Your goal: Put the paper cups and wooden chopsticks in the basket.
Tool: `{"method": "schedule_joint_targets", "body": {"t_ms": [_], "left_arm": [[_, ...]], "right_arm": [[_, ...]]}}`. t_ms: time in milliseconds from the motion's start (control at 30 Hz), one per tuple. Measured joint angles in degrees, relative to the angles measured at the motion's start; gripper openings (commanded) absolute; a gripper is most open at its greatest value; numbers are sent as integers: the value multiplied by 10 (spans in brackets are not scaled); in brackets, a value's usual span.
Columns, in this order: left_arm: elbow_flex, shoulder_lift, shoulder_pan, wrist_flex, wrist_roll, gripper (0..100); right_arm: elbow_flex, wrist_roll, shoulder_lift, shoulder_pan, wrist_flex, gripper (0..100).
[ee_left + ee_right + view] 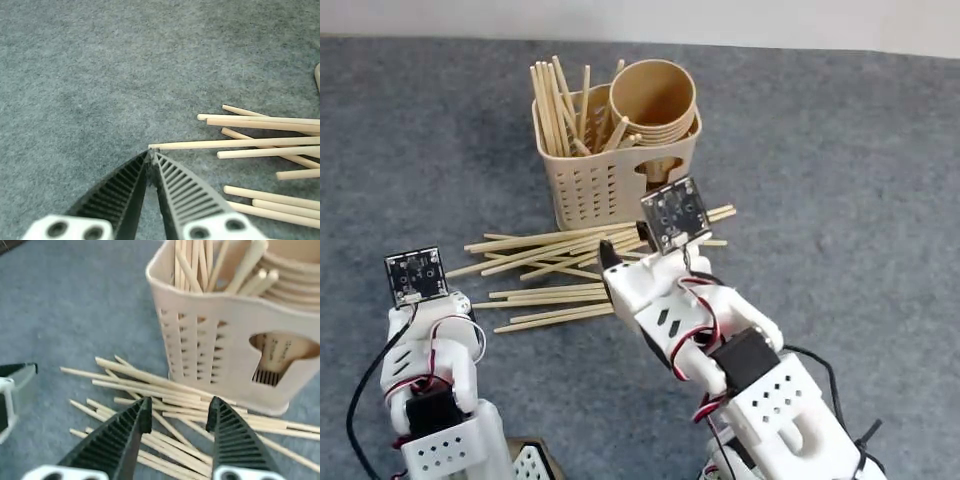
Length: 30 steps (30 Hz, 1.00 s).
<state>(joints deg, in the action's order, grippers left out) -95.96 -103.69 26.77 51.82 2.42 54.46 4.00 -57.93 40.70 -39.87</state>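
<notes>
The basket [590, 190] is cream plastic, with rows of slots in its walls and a handle opening on 1 side. It stands upright on the grey desk [840, 180]. Inside it, 1 stack of brown paper cups [655, 95] sits mouth up, at the right side as the high view shows it. A bundle of wooden chopsticks [560, 100] stands just beside the cups, leaning and sticking out above the rim. Many loose chopsticks [545, 265] lie flat on the desk near the basket's front wall, mostly parallel, some crossing each other.
</notes>
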Motion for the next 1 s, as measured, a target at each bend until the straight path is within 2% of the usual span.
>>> {"method": "schedule_joint_targets", "body": {"t_ms": [300,567,733,1000], "left_arm": [[0,0,0,0,0,8],[0,0,0,0,0,8],[0,0,0,0,0,8],[0,0,0,0,0,8]], "right_arm": [[71,0,0,0,0,187],[110,0,-1,-54,0,187],[113,36,0,-78,-2,187],[67,43,109,-81,-95,187]]}}
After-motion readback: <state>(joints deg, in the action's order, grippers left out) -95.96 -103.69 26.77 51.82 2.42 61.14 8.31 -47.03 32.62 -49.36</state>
